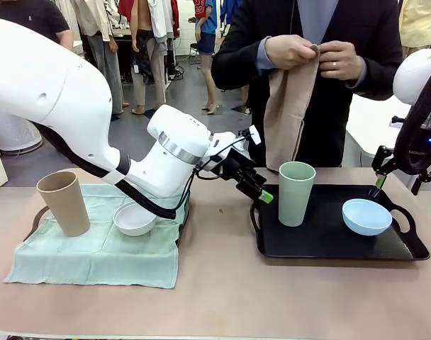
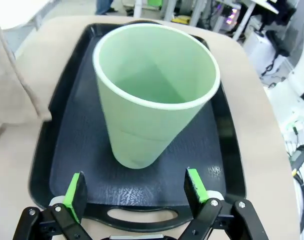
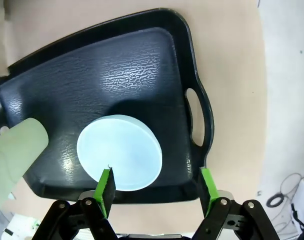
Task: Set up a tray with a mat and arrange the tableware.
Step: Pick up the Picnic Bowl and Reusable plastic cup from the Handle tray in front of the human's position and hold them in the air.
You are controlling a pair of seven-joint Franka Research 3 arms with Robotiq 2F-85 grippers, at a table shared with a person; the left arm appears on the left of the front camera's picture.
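Observation:
A pale green cup (image 1: 296, 193) (image 2: 154, 95) stands upright at the left end of a black tray (image 1: 329, 244) (image 2: 67, 150). My left gripper (image 1: 261, 191) (image 2: 133, 190) is open just left of the cup, by the tray's left handle, not touching it. A light blue bowl (image 1: 366, 216) (image 3: 119, 152) lies at the tray's right end. My right gripper (image 1: 378, 185) (image 3: 157, 187) hangs open above the bowl's edge. At the left, a tan cup (image 1: 64, 203) and a white bowl (image 1: 135, 218) rest on a pale green mat (image 1: 95, 255).
A person across the table holds up a beige cloth (image 1: 290, 106) (image 2: 7, 90) in both hands. A dark tray handle (image 1: 35, 221) peeks from under the green mat. Bare tabletop (image 1: 215, 283) lies between the two trays and along the front.

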